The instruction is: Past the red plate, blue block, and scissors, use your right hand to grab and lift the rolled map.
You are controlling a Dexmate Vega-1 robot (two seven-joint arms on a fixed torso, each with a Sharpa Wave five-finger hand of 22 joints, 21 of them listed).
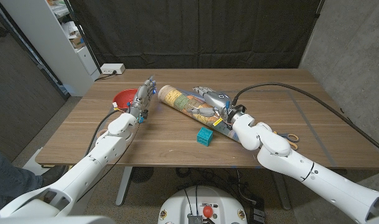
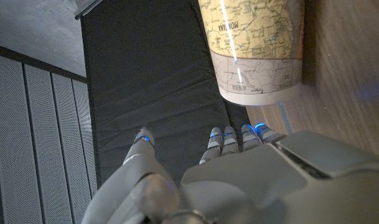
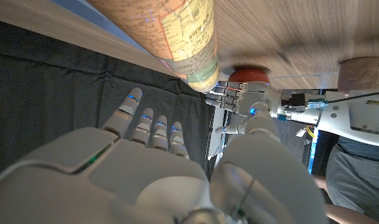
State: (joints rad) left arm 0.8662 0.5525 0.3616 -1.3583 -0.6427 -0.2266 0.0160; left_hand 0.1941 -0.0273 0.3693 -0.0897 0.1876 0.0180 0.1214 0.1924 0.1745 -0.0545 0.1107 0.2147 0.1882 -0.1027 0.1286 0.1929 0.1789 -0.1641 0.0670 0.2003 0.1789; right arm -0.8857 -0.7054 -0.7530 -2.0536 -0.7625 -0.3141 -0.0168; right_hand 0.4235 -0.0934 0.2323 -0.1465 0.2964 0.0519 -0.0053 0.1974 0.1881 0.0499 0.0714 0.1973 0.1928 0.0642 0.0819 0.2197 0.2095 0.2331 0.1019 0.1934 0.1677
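The rolled map (image 1: 192, 109) lies slantwise across the middle of the table, one end towards the red plate (image 1: 123, 98). My right hand (image 1: 213, 102) is at the map's middle on its far side, fingers spread and holding nothing. The right wrist view shows that hand (image 3: 145, 165) with a gap between its fingers and the map (image 3: 170, 31). The blue block (image 1: 205, 137) sits just in front of the map. Scissors (image 1: 289, 139) with orange handles lie right of my right forearm. My left hand (image 1: 143, 96) stands upright beside the plate, fingers apart, near the map's end (image 2: 254, 50).
The wooden table (image 1: 164, 146) has bare room at the front left and back right. A white power strip (image 1: 112, 68) lies on its back left corner, beside a white shelf unit (image 1: 71, 37). A person's leg (image 1: 2, 174) shows at the left edge.
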